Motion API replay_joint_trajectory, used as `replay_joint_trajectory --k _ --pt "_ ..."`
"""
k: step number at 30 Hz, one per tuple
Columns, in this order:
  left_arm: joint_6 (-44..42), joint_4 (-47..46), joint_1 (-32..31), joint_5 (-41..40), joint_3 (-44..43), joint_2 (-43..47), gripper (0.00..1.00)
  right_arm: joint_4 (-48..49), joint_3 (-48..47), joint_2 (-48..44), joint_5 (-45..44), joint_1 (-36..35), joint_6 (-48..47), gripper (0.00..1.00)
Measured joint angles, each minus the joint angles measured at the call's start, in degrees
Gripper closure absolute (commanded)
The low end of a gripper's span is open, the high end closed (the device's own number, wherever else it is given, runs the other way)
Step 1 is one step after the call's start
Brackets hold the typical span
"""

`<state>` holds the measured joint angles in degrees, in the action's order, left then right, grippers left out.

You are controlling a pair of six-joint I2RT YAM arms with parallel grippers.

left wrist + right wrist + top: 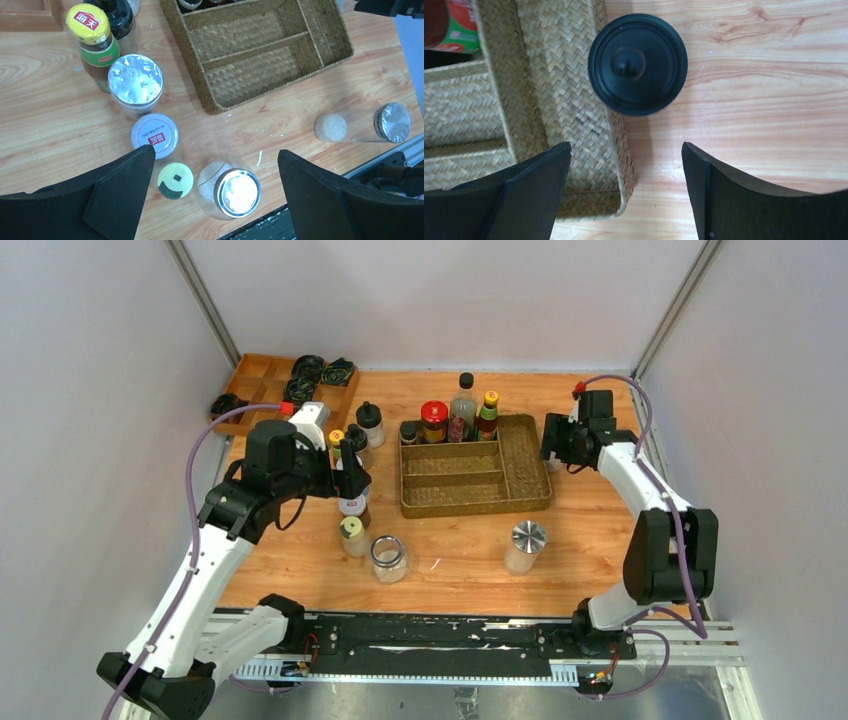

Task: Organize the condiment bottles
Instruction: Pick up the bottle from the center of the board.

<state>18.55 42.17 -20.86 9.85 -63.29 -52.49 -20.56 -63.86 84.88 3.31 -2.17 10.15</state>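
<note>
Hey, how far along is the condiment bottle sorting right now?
Done: four bottles stand in the woven tray's back compartment. In hand: nothing; both grippers are open, the right gripper above a black-lidded jar at the tray's edge. Left: several bottles on the table near the left gripper.

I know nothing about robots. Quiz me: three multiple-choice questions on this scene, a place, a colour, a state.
1. Where is the silver-topped shaker? A in the woven tray; B on the table, on the tray's near side; C in the wooden box.
2. The knobbed lid below the right arm's jaws is: A red; B black; C yellow.
3. The left arm's jaws are: A open, empty; B shut on a bottle; C shut, empty.
Answers: B, it stands on bare wood outside the tray; B, plainly black; A, wide apart, gripping nothing.
</note>
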Motion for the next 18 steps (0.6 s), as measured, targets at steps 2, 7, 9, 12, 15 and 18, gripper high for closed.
replay_joint_trajectory --k 2,7,9,12,15,18 --pt "-0.15 0.31 0.0 0.0 0.0 -0.33 0.0 0.26 -1.01 2.82 -0.55 0.0 -0.22 0.13" --pt "-0.37 0.48 0.0 0.0 0.0 -0.94 0.0 0.66 -4.42 7.91 -2.05 0.0 -0.46 0.17" --pt "-0.42 0.48 0.0 0.0 0.0 -1.22 0.0 1.03 -5.86 9.31 -3.02 0.0 -0.46 0.17" --pt "-0.66 0.48 0.0 0.02 0.0 -1.66 0.0 1.55 -8.17 11.15 -4.59 0.0 -0.5 0.19" --pt "-1.01 0.5 0.0 0.02 0.0 -2.05 0.0 1.95 -10.75 13.11 -5.6 0.0 -0.55 0.21" --pt "-1.29 0.48 0.0 0.02 0.0 -2.51 0.0 2.21 -12.98 15.17 -6.01 0.0 -0.59 0.29"
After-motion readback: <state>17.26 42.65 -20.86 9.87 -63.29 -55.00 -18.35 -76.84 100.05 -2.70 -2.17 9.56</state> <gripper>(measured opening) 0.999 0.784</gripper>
